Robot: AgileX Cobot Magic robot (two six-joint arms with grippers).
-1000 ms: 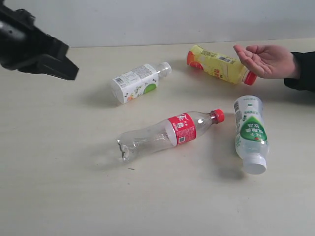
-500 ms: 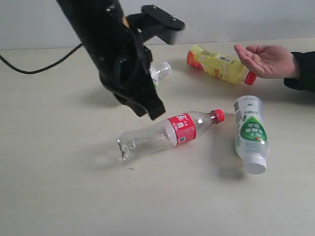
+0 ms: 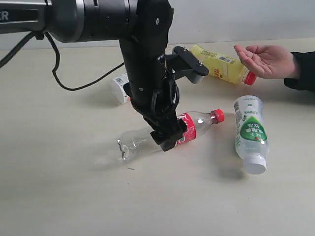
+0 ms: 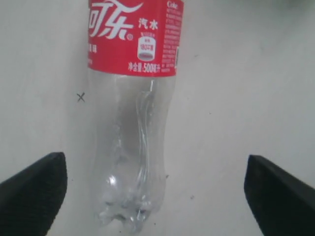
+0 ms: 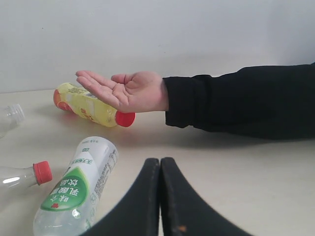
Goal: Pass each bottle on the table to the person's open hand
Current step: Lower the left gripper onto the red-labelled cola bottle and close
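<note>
Bench (image 3: pixel 59 187): pale beige top; carries four bottles, all lying on their sides.
Left fingers (image 4: pixel 34 191): spread wide, one on either side of the clear bottle's lower body; bare bench shows between each finger and the bottle, nothing gripped.
Left arm (image 3: pixel 142 54): reaches in from the left of the exterior view and angles down over the middle of the bench; a black cable (image 3: pixel 78 86) trails behind it.
Clear bottle (image 4: pixel 130 147): middle of the bench, red label, red cap toward the right of the exterior view; its mid-section is covered by the left arm in that view.
Right fingers (image 5: pixel 147 196): pressed together tip to tip, holding nothing; well above the bench, facing the hand.
Hand (image 3: pixel 263 59): open, palm up, at the far right of the bench; black sleeve.
Yellow bottle (image 3: pixel 221 64): far side, red cap just beside the hand.
Green-label bottle (image 3: pixel 251 132): right of the clear bottle, apart from it, white cap toward the near edge.
White-label bottle (image 3: pixel 119 86): behind the left arm; only its base end shows.
</note>
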